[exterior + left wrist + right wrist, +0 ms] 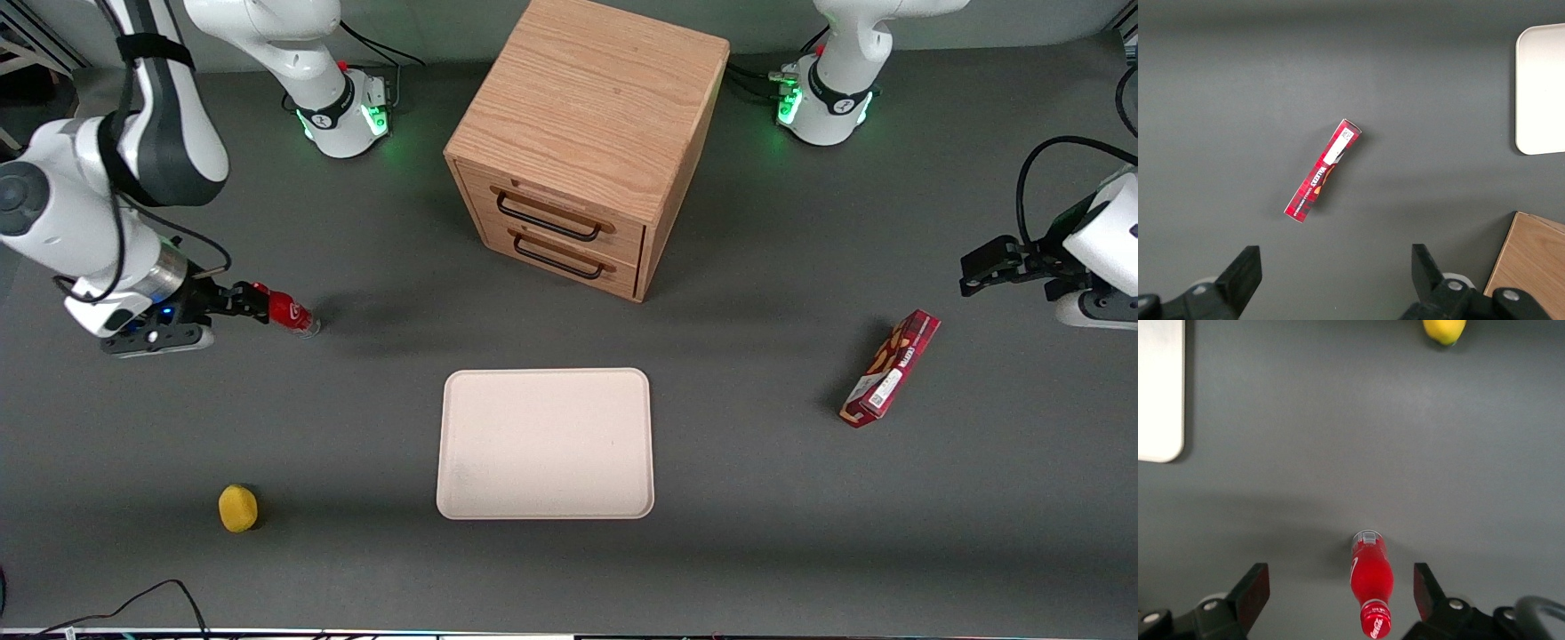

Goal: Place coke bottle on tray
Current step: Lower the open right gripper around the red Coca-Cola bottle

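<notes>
Two widely spread fingers of the end effector (1341, 597) flank the coke bottle (1371, 587) without touching it; the bottle appears to stand on the desk (765, 462) toward the working arm's end. Well apart from it, the tray (545, 443) lies flat in front of the wooden cabinet (582, 142), nearer the front camera.

The tray (545, 443) lies flat mid-table, in front of the two-drawer cabinet (582, 142) and nearer the front camera than it. The coke bottle (292, 315) stands toward the working arm's end of the table, well apart from the tray, with the gripper (252, 301) just above its cap, fingers spread wide to either side. The lemon (237, 508) lies nearer the camera than the bottle. The snack box (890, 368) lies toward the parked arm's end.
</notes>
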Controlling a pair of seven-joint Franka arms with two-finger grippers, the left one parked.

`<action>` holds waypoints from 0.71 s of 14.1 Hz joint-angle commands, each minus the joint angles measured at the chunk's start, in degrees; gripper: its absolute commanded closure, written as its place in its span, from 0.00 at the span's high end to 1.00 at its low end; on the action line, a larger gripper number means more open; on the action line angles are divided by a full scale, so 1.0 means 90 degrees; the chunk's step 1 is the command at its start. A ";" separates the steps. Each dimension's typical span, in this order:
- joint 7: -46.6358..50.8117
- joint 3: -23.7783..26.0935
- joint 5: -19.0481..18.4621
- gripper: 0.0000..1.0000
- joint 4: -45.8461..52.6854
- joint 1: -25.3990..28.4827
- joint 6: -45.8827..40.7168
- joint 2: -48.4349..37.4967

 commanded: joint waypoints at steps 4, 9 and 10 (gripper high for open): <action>-0.0546 0.0066 -0.0042 0.90 -0.1196 -0.0263 0.0955 -0.0465; -0.0656 0.0076 -0.0004 0.79 -0.1724 -0.0400 0.1583 -0.0456; -0.0655 0.0076 0.0006 0.75 -0.1783 -0.0410 0.1612 -0.0456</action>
